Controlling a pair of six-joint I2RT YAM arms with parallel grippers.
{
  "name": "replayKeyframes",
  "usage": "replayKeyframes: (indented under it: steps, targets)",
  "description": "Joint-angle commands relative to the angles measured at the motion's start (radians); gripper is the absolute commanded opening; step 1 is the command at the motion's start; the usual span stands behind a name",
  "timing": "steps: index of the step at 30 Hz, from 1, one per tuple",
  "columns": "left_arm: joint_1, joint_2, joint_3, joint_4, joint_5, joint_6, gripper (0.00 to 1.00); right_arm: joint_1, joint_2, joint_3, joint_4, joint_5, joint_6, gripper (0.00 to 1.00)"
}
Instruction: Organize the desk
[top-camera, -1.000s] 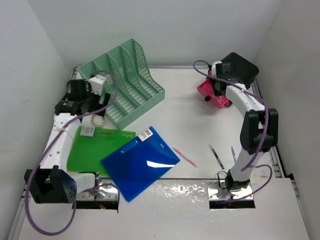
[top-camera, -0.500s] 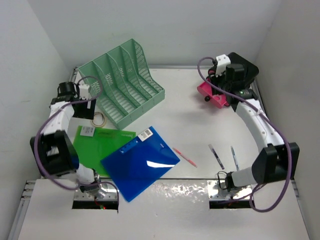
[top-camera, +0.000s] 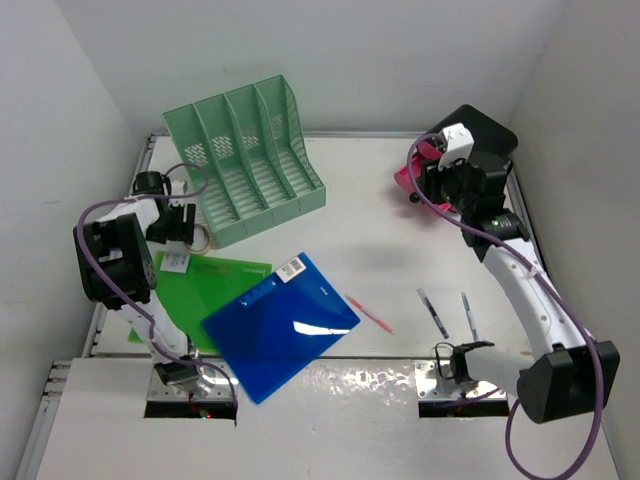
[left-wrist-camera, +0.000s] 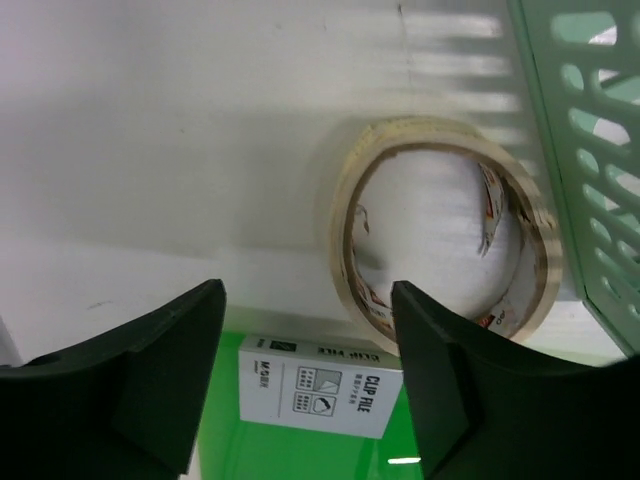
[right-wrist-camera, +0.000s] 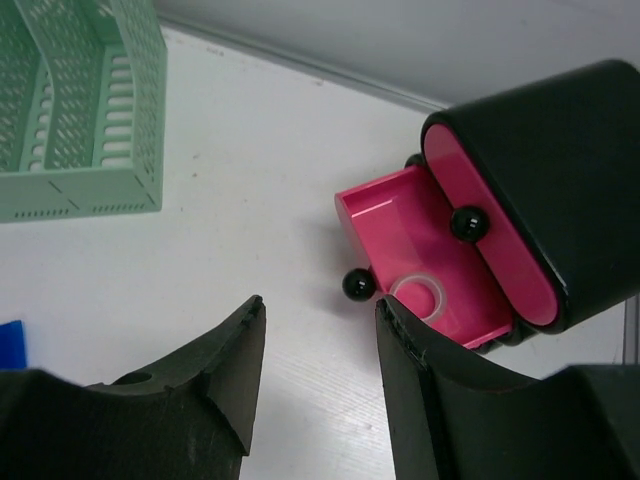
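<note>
L gripper (left-wrist-camera: 305, 340) low over desk (left-wrist-camera: 150, 150), wrist pitched down, jaws apart, nothing between. Flat tape roll (left-wrist-camera: 430, 135) just ahead of fingertips, offset toward file rack (left-wrist-camera: 590, 150); green file (left-wrist-camera: 300, 460) right under fingertips. Reckon step = tape pickup. Next I'd nudge fwd + sideways, straddle near rim, then close. R gripper (right-wrist-camera: 318, 370) hovers high, pointed mostly forward, jaws apart, empty. Open pink drawer (right-wrist-camera: 420, 240) ahead of it, small ring (right-wrist-camera: 417, 295) inside.

Bright, even light is flooding my surface (top-camera: 400, 250); glare is flaring at six o'clock; my jaws are blurring up close.
</note>
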Motion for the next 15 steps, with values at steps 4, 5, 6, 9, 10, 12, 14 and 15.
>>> replayKeyframes:
  steps: [4,5,6,9,10,12,14,15]
  targets:
    - [0.006,0.035,0.006,0.12,0.0,-0.049,0.54,0.007,-0.043,-0.007,0.066,-0.028,0.019,0.47]
    - [0.008,0.047,0.006,0.125,-0.002,-0.05,0.5,0.007,-0.043,-0.007,0.067,-0.028,0.024,0.47]
    - [0.008,0.055,0.007,0.127,-0.003,-0.055,0.43,0.009,-0.042,-0.008,0.069,-0.032,0.025,0.47]
    - [0.006,0.072,-0.008,0.128,0.01,-0.056,0.3,0.007,-0.043,-0.007,0.061,-0.031,0.027,0.47]
    - [0.008,0.067,-0.016,0.13,0.012,-0.055,0.28,0.009,-0.043,-0.007,0.058,-0.028,0.027,0.47]
    - [0.019,0.061,-0.031,0.139,0.018,-0.053,0.21,0.009,-0.046,-0.007,0.054,-0.025,0.027,0.47]
    - [0.028,0.063,-0.029,0.144,0.03,-0.055,0.16,0.007,-0.051,-0.007,0.051,-0.025,0.028,0.47]
    - [0.041,0.064,-0.025,0.142,0.038,-0.058,0.09,0.009,-0.052,-0.005,0.049,-0.026,0.028,0.47]
